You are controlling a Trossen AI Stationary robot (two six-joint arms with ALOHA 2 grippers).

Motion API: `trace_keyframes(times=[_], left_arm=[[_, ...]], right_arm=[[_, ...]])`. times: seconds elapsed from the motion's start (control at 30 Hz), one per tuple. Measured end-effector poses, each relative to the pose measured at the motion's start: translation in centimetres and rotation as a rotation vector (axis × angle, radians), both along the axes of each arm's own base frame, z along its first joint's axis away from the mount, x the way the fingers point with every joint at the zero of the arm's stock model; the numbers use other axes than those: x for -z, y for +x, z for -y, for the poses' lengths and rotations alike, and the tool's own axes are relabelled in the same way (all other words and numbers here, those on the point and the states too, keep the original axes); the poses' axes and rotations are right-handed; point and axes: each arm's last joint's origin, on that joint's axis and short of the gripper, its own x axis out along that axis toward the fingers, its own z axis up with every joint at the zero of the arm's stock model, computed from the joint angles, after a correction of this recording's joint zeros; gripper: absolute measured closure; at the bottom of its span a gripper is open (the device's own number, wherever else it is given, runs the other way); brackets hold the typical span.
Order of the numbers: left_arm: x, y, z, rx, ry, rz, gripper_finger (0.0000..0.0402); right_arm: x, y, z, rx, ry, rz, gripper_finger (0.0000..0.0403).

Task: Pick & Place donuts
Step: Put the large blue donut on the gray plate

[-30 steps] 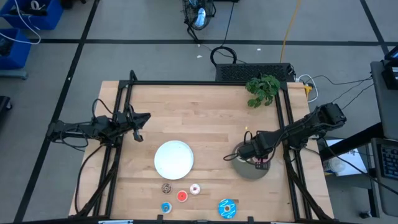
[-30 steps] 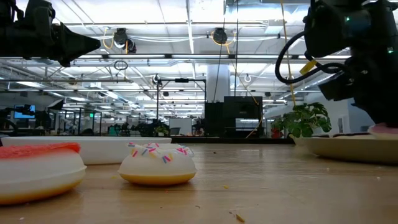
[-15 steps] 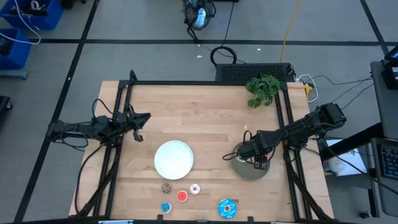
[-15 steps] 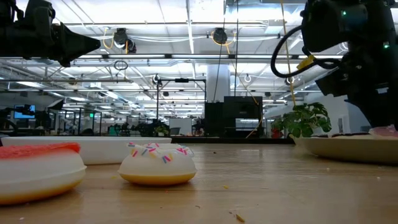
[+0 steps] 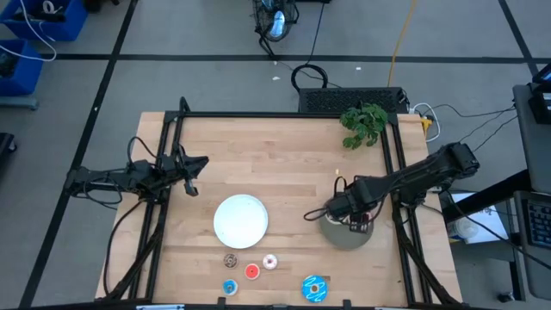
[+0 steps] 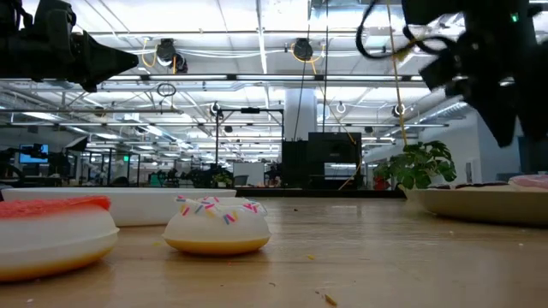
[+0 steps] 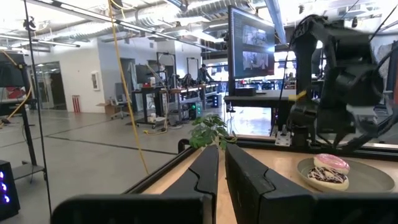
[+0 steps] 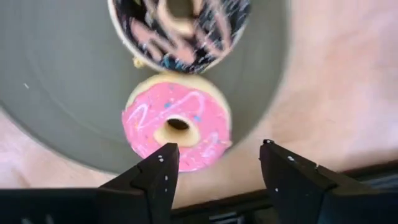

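Dark left gripper point(image 5: 200, 163) waits at mid-left of the high view, jaws nearly closed. Lower centre, four tiny donuts point(image 5: 250, 270) and the blue sprinkled donut point(image 5: 314, 288) lie on the worktop point(image 5: 284, 164). At right, the right gripper point(image 8: 214, 163), jaws open and empty, largely hides the grey plate point(image 8: 56, 93) holding the pink donut point(image 8: 177, 126) and the cut-off chocolate donut point(image 8: 180, 31).

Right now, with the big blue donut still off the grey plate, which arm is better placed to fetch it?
Probably the right. Its open gripper hovers over the grey plate, nearer the blue donut. The left gripper waits, shut, near the table's left side.
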Motion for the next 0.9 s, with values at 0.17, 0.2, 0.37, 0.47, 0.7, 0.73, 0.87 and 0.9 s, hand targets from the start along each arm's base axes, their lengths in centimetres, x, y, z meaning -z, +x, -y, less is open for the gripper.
trace_keyframes(times=[0.17, 0.2, 0.37, 0.47, 0.7, 0.73, 0.87, 0.9], left_arm=[[0.0, 0.0, 0.0, 0.0, 0.0, 0.0, 0.0364], [0.0, 0.0, 0.0, 0.0, 0.0, 0.0, 0.0364], [0.0, 0.0, 0.0, 0.0, 0.0, 0.0, 0.0364], [0.0, 0.0, 0.0, 0.0, 0.0, 0.001, 0.0364], [0.0, 0.0, 0.0, 0.0, -0.004, 0.002, 0.0364], [0.0, 0.0, 0.0, 0.001, -0.005, 0.003, 0.0364], [0.0, 0.0, 0.0, 0.001, -0.004, 0.002, 0.0364], [0.0, 0.0, 0.0, 0.001, -0.004, -0.001, 0.0364]], right_arm=[[-3.4, 1.5, -2.4, -0.02, 0.044, 0.177, 0.022], [-3.9, 1.8, -3.0, -0.025, 0.061, 0.22, 0.0226], [-5.1, 3.5, -6.3, -0.067, 0.111, 0.39, 0.027], [-4.6, 5.3, -8.6, -0.101, 0.217, 0.458, 0.0304], [-2.4, 9.1, -14.0, -0.317, 0.303, 0.425, 0.0394], [-2.2, 9.5, -14.6, -0.354, 0.307, 0.409, 0.0397], [-1.4, 10.4, -16.1, -0.417, 0.326, 0.376, 0.0385], [-1.3, 10.5, -16.3, -0.42, 0.344, 0.374, 0.0384]])
